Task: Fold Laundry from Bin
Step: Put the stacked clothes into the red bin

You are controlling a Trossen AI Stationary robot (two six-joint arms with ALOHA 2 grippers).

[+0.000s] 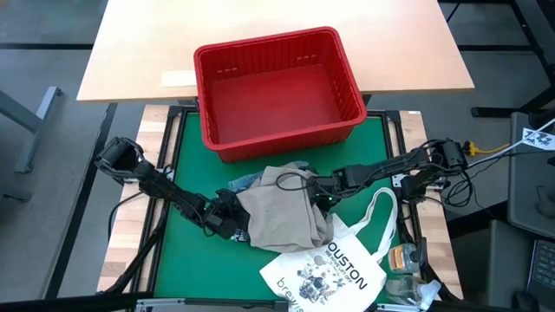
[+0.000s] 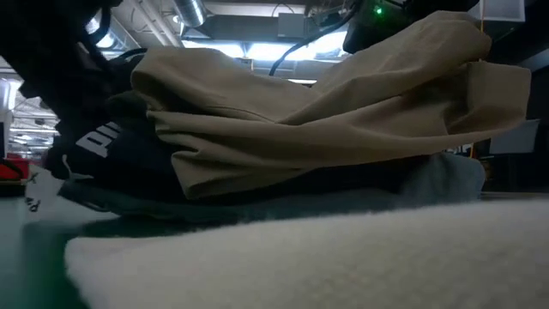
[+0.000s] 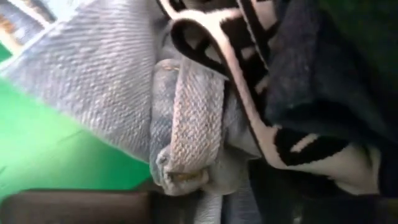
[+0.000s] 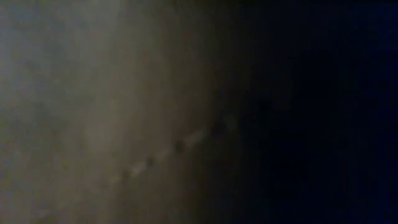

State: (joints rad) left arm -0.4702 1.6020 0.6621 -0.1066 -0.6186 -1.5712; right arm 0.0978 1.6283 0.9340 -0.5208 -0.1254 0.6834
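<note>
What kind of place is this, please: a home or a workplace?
Probably a workshop or lab, not a home: the green mat lies in a metal frame, exposed ducts and strip lights hang overhead, and a plain wooden table stands behind.

Bin (image 1: 276,91): solid red, slotted sides; bench (image 1: 186,186): green mat, pale wood top behind; top garment (image 1: 282,212): plain khaki-tan; denim (image 3: 106,81): light blue, woven twill texture, paler frayed seam; dark garment (image 3: 311,87): navy with white-and-black lettered band; in low view white letters on black (image 2: 99,142); tote (image 1: 334,264): white, dark print and grey graphic; arms black.
</note>
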